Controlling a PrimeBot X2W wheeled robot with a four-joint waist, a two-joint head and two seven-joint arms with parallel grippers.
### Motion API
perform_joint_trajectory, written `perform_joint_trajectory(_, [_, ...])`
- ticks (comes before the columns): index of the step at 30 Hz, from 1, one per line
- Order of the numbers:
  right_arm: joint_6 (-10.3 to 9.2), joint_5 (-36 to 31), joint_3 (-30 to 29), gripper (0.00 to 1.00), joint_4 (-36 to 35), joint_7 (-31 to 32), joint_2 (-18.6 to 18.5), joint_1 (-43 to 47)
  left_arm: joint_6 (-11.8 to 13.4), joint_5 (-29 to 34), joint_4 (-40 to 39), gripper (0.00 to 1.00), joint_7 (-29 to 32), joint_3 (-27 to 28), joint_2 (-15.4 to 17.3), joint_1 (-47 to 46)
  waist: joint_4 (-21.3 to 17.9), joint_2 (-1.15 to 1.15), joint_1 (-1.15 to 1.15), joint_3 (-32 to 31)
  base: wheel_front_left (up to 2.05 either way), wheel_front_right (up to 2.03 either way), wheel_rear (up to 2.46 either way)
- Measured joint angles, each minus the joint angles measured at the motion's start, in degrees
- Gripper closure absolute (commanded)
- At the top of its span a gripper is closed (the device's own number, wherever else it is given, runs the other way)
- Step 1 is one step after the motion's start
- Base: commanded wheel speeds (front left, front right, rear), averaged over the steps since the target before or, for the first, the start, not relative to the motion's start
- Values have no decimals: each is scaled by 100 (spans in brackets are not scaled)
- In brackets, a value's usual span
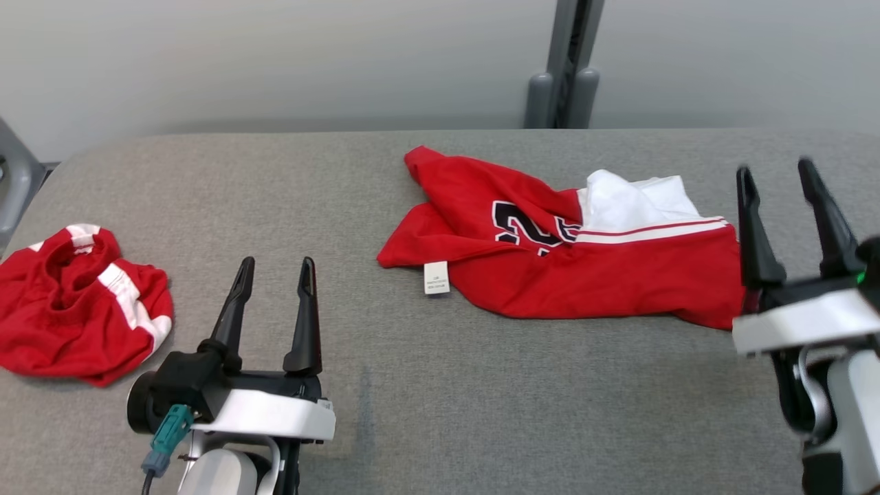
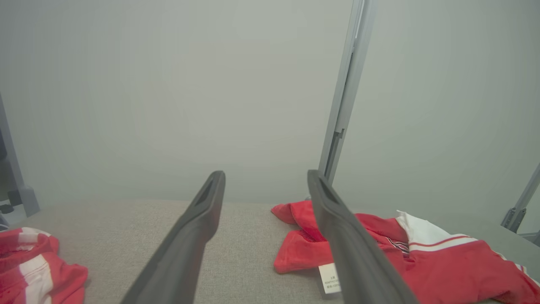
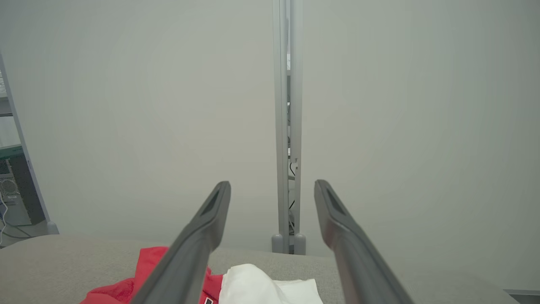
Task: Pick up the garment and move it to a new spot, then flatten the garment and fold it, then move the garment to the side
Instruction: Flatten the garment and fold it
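A red garment (image 1: 550, 261) with a white panel, black lettering and a small white label lies crumpled on the grey table (image 1: 440, 385), right of centre. It also shows in the left wrist view as the garment (image 2: 443, 261) and in the right wrist view as the garment (image 3: 253, 287). My left gripper (image 1: 277, 265) hovers open at the lower left, well apart from the garment, nothing between its fingers. My right gripper (image 1: 773, 168) stands open just past the garment's right end, empty. Each wrist view shows its own fingers spread: left gripper (image 2: 265, 175), right gripper (image 3: 272, 185).
A second crumpled red and white piece of clothing (image 1: 75, 302) lies at the table's left edge, seen too in the left wrist view (image 2: 33, 266). A grey post (image 1: 567, 65) rises behind the table's far edge against a pale wall.
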Motion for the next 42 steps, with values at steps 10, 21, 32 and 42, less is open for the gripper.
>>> perform_joint_trajectory(10, [0,-357,-444,0,-601,1,676,1163,-56,-97,83,0,0,349,4,213,-349,0,0,-76,0,0,0])
perform_joint_trajectory(21, [0,-417,-291,0,-765,1,756,1060,-220,-127,556,0,0,304,4,-27,-609,0,0,214,0,0,0])
perform_joint_trajectory(32, [0,-406,-198,0,-776,1,839,939,-320,55,3047,0,-1,321,37,-1494,-1208,0,0,726,0,0,0])
perform_joint_trajectory(42, [0,-387,-248,0,-800,1,892,843,-385,416,4484,0,0,98,301,-2380,-1583,0,0,1015,0,0,0])
